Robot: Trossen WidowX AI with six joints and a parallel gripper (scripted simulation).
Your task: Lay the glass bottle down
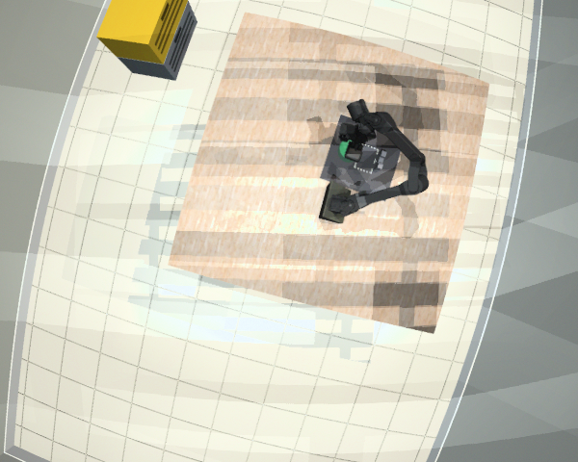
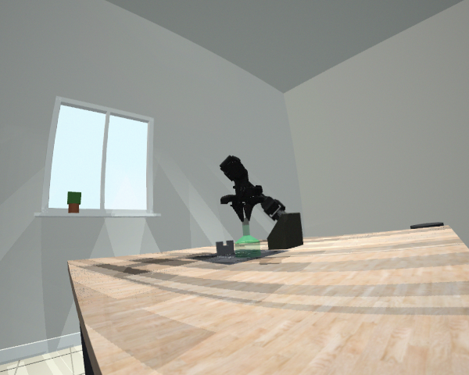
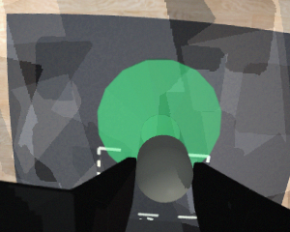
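Closed on the grey top of the upright glass bottle (image 1: 344, 149) (image 2: 248, 246) (image 3: 159, 97) — standing at nine o'clock from the U-shaped rest (image 1: 381, 159) (image 2: 225, 248), top view — not yet laid down.

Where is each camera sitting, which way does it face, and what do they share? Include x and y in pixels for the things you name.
Top: high overhead, looking down at the table (image 1: 259, 198), whole arm (image 1: 418, 171) visible.
Exterior: low beside the table (image 2: 307, 323), looking across it towards a window (image 2: 125, 161); arm (image 2: 274, 208) and claw (image 2: 245, 218) visible.
Wrist: on the arm near the claw (image 3: 164, 166), looking down over the glass bottle (image 3: 159, 92); only black fingers show.
Exterior and wrist both show the claw on the bottle's grey top.
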